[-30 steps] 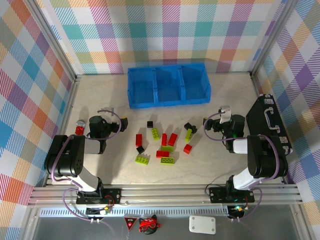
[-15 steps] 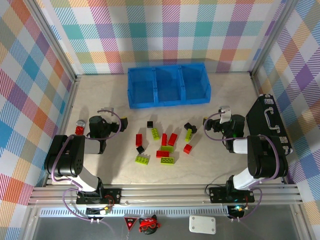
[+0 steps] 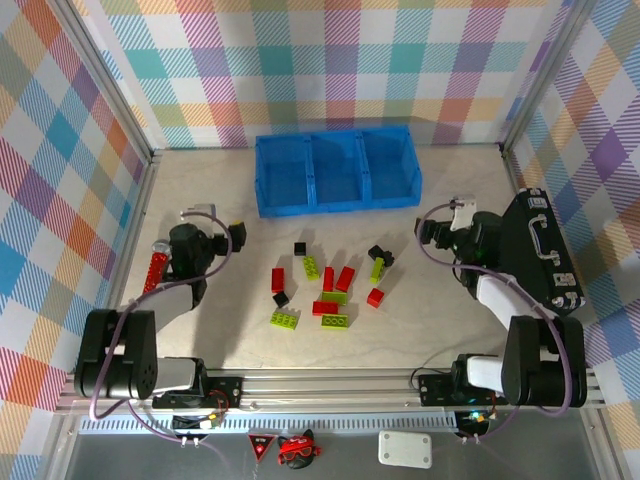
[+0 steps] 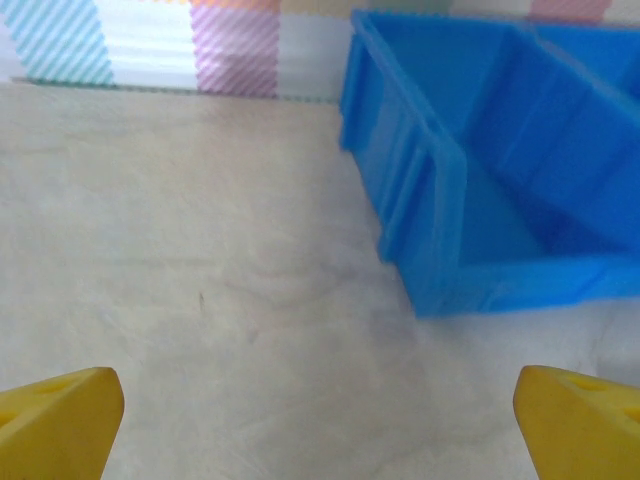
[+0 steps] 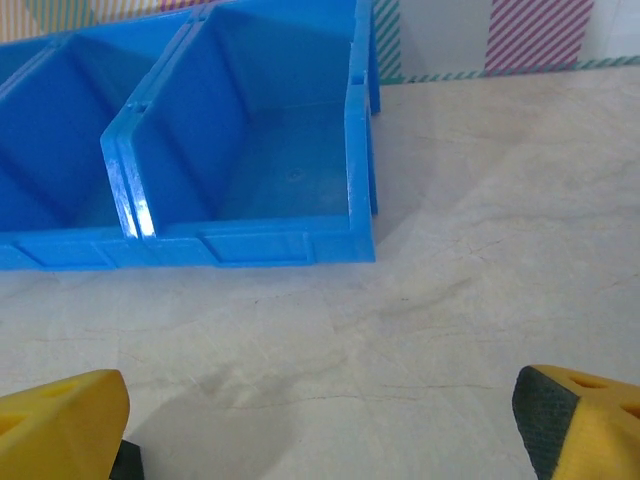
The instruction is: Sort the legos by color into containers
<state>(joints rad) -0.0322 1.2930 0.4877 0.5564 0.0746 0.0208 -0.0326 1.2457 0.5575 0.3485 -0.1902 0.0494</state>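
Several red, lime green and black legos (image 3: 328, 285) lie scattered mid-table, all outside the bin. The blue three-compartment bin (image 3: 337, 170) stands behind them, and its compartments look empty. My left gripper (image 3: 232, 234) hovers left of the pile, open, its yellow fingertips (image 4: 55, 420) wide apart over bare table, with the bin's left end (image 4: 470, 180) ahead. My right gripper (image 3: 425, 232) is right of the pile, also open. Its fingertips (image 5: 585, 420) frame bare table in front of the bin's right compartment (image 5: 250, 150).
A black case with a handle (image 3: 540, 250) lies along the right wall beside my right arm. A red glittery cylinder (image 3: 155, 268) lies by the left wall. Checked walls close in the table on three sides.
Both arms have risen and reached farther from their bases; each gripper now sits a little nearer the bin. The legos have not moved.
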